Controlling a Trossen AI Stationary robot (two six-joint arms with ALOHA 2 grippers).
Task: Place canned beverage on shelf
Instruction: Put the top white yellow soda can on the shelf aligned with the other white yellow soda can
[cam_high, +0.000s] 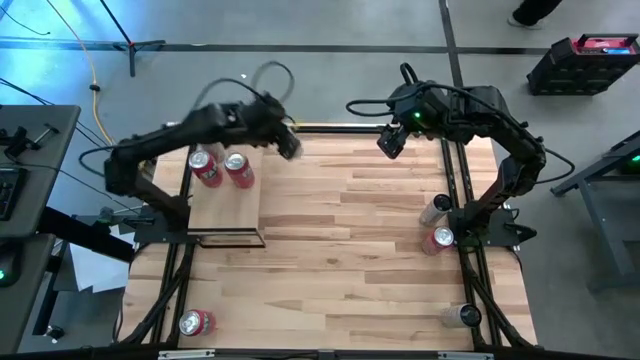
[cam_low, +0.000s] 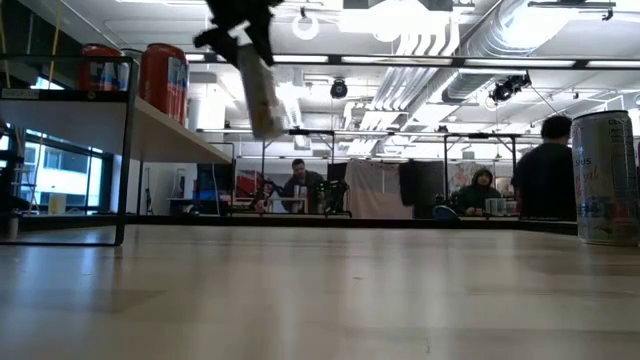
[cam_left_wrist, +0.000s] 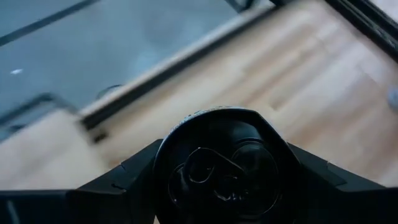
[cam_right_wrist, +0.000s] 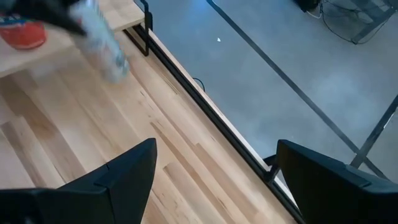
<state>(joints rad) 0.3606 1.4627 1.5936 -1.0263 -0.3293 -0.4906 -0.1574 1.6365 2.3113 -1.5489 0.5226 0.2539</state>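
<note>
1. Shelf (cam_high: 225, 215): at table's (cam_high: 350, 260) 9–10 o'clock sector, pale board w/ thin black frame. Two red cans (cam_high: 222, 168) stand upright on its far end, side by side, just beside each other. Low view shows both red cans (cam_low: 165, 80) on the raised board.

2. Lone red can (cam_high: 196, 323): on table near 7 o'clock corner, well apart from shelf.

3. Left tool (cam_high: 290, 146): raised above table at approx 11 o'clock, just past shelf's far-right corner. Clamped on a silver can (cam_low: 262, 95); can hangs tilted below the fingers, off the table surface. Same can shows blurred in right wrist view (cam_right_wrist: 102, 43), near shelf corner. Left wrist view: can top (cam_left_wrist: 217, 168) sits between the dark fingers.

4. Right tool (cam_high: 390, 140): waits at approx 1 o'clock over table's far edge, fingers apart, nothing between them.

5. Right side, approx 3–4 o'clock: silver can (cam_high: 435, 210) and red can (cam_high: 441, 238) near arm base; another silver can (cam_high: 463, 316) near 5 o'clock.
</note>
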